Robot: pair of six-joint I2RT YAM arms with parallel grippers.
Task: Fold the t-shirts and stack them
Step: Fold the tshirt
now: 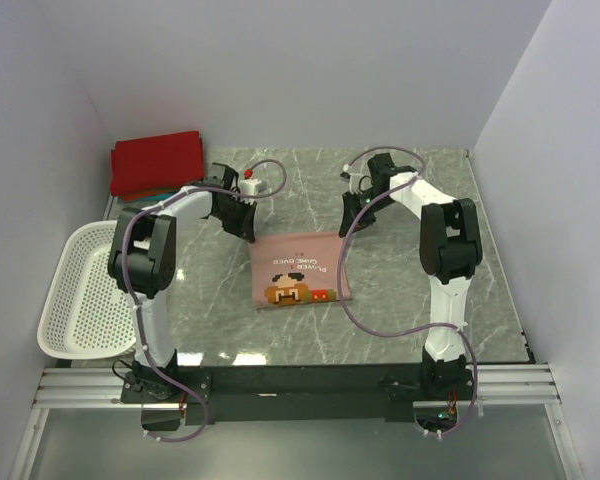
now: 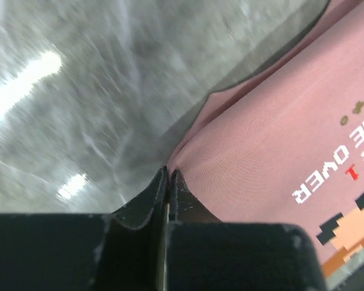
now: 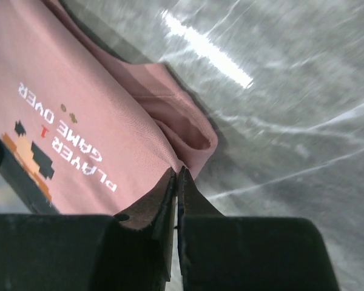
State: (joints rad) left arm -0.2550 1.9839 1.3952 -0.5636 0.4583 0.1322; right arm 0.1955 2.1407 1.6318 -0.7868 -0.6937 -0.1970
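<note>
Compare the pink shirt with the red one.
The pink shirt lies in the centre, print up; the red shirt sits at the far-left corner, plain. The left gripper and right gripper pinch the pink shirt's corners; the red shirt is untouched. Only the red one is folded flat.

Printed on the pink t-shirt in white block letters: "PLAYER 1 GAME OVER", with the 1 in red.

Lab test cell: bare white partition walls box in a marble-look worktop, two robot arms bolted to aluminium rails.
</note>
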